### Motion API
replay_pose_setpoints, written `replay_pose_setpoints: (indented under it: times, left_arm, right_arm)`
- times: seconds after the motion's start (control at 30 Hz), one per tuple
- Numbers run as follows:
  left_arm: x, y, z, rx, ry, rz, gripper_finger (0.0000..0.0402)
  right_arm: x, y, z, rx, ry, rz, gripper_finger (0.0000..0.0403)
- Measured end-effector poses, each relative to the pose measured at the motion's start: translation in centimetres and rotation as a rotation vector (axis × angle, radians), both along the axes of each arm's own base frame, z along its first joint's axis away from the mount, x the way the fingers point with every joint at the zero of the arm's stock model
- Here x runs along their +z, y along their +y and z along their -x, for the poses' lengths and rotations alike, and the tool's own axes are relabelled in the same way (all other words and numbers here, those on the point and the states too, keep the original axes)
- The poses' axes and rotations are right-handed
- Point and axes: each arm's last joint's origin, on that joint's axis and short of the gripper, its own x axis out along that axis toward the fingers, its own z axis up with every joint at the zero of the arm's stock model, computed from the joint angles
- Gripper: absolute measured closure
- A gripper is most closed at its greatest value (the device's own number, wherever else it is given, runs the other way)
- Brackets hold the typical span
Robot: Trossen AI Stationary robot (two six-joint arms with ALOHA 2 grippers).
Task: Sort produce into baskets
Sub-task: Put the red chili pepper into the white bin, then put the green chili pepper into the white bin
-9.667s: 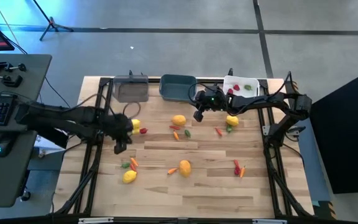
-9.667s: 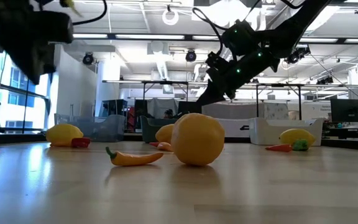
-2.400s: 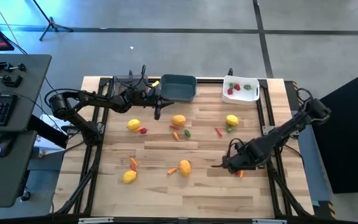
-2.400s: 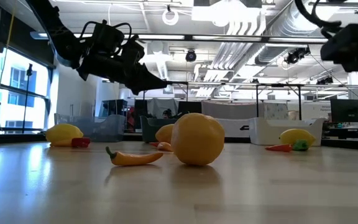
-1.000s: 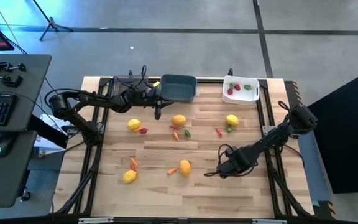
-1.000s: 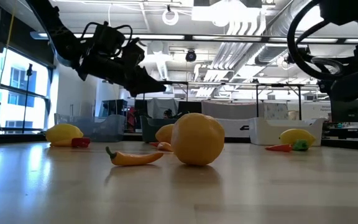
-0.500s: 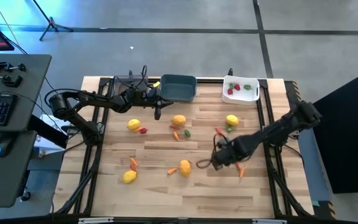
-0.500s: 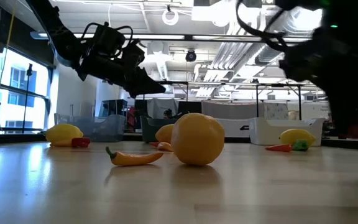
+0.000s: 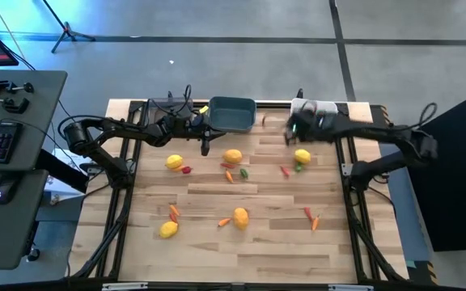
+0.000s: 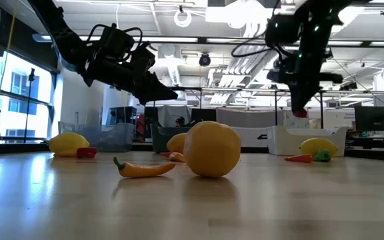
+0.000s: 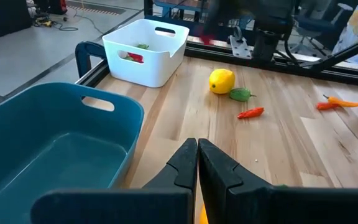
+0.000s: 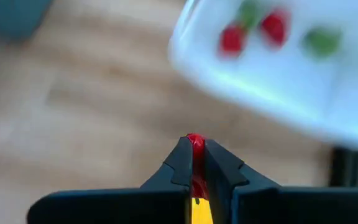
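Upper right of centre, the right tool grips a small red pepper piece beside the white rounded plastic bin; the left tool is clenched empty.

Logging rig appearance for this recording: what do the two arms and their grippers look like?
Both arms are dark, slim, jointed links with loose black cables. The left gripper and right gripper each end in two black, tapered, wedge-shaped fingers. No markings are readable.

A pale wooden counter carries three bins along its far edge. The teal bin stands in the middle, the clear-grey bin to its left, the white bin to its right. Lemons, orange chili peppers and small red and green bits lie scattered nearer than the teal bin.
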Motion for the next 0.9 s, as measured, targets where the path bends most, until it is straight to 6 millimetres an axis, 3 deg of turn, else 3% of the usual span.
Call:
replay_pose_setpoints:
  times: [0.2, 0.37, 0.6, 0.9]
  left_arm:
    - [0.0, 0.0, 0.0, 0.001, 0.0, 0.004, 0.0401]
    - [0.0, 0.0, 0.0, 0.012, 0.001, 0.009, 0.0401]
    - [0.0, 0.2, 0.1, 0.079, 0.011, -0.009, 0.0401]
    - [-0.2, 0.2, 0.1, 0.082, 0.024, 0.006, 0.0401]
  right_arm:
    - [-1.2, -7.9, 2.4, 0.013, 0.011, 0.029, 0.0394]
    - [-3.7, -11.8, 3.7, 0.06, -0.013, -0.044, 0.0394]
    - [-6.3, -13.6, 4.8, 0.042, 0.048, -0.122, 0.0364]
    - [-5.0, -14.0, 4.7, 0.085, 0.1, -0.105, 0.0252]
